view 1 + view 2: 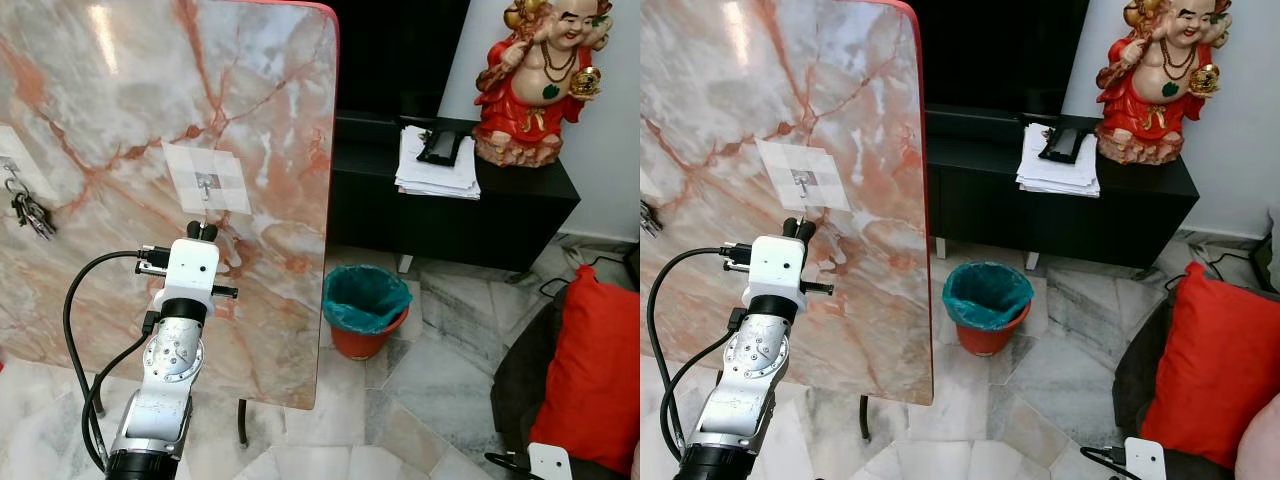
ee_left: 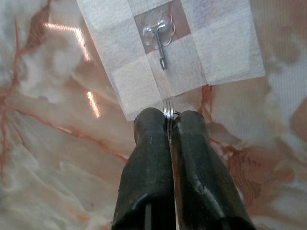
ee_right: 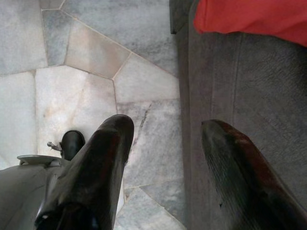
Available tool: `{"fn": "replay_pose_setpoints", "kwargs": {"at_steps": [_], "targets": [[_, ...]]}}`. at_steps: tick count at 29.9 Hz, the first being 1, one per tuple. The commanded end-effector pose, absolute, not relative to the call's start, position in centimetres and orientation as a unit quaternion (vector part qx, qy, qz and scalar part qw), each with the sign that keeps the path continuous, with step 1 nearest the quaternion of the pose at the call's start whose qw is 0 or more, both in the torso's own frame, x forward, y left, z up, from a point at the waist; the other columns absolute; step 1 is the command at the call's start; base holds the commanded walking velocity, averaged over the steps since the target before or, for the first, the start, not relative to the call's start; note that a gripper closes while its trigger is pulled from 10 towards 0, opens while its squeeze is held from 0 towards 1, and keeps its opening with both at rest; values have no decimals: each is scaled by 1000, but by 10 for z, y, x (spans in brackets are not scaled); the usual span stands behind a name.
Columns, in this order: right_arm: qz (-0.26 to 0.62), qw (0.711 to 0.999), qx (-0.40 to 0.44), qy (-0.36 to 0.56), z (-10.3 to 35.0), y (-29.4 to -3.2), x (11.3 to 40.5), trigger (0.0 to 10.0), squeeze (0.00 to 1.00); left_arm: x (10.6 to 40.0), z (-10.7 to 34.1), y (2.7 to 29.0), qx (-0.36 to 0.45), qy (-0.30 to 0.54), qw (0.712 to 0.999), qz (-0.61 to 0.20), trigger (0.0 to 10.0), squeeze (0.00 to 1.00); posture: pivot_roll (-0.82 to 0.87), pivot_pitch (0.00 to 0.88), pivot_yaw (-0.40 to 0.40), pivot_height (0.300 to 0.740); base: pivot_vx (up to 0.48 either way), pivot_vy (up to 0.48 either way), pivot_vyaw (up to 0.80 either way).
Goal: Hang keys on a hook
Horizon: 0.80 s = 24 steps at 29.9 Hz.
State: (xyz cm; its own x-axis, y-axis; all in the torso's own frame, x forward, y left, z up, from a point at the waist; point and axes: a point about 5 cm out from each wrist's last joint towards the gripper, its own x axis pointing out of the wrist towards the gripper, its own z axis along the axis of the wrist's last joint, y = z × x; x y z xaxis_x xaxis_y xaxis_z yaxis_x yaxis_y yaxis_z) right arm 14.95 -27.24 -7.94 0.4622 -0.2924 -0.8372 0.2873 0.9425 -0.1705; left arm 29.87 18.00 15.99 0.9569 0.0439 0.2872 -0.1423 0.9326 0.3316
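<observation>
Left hand point(image 1: 202, 231) raised on its silver arm against an upturned marble tabletop point(image 1: 120, 120), fingers point(image 2: 153, 158) pressed together and pinching a thin metal key ring point(image 2: 168, 114) at their tips. Ring edge-on between the pads, just below a clear adhesive hook point(image 2: 160, 40) stuck to the marble on a pale square patch point(image 1: 207, 177). Hook's wire prong close to the ring but apart from it; ring not yet on it. Keys themselves hidden behind the fingers.

Further left on the same marble slab, a second hook point(image 1: 10, 166) with a dark bunch of keys point(image 1: 32, 214) hanging from it.

Right hand point(image 3: 168, 158) low at the right, fingers spread wide with nothing between them, above the marble floor point(image 3: 86, 57) and beside a grey sofa point(image 3: 249, 86) with a red cushion point(image 1: 595, 370).

Right of the slab's edge, on the floor, a red bin point(image 1: 364, 310) lined with a teal bag. Farther back, a black cabinet point(image 1: 450, 220) with a stack of papers point(image 1: 435, 165), a dark flat object lying on the stack, and a red and gold laughing figure point(image 1: 540, 75) at its right end.
</observation>
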Motion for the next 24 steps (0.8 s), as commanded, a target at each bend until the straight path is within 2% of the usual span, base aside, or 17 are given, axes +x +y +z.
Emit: {"fn": "replay_pose_setpoints", "kwargs": {"at_steps": [1, 10, 24], "targets": [[-175, 853, -4, 492, -79, -278, 145, 10000, 0, 298, 173, 173, 167, -176, 970, 30, 10000, 0, 47, 50, -56, 740, 0, 0, 0], [-178, 851, -4, 493, -79, -281, 142, 10000, 0, 296, 184, 165, 167, -209, 964, 8, 10000, 0, 48, 49, -55, 740, 0, 0, 0], [-180, 851, -3, 494, -78, -284, 141, 10000, 0, 299, 195, 174, 176, -232, 956, 40, 10000, 0, 47, 48, -55, 740, 0, 0, 0]]}}
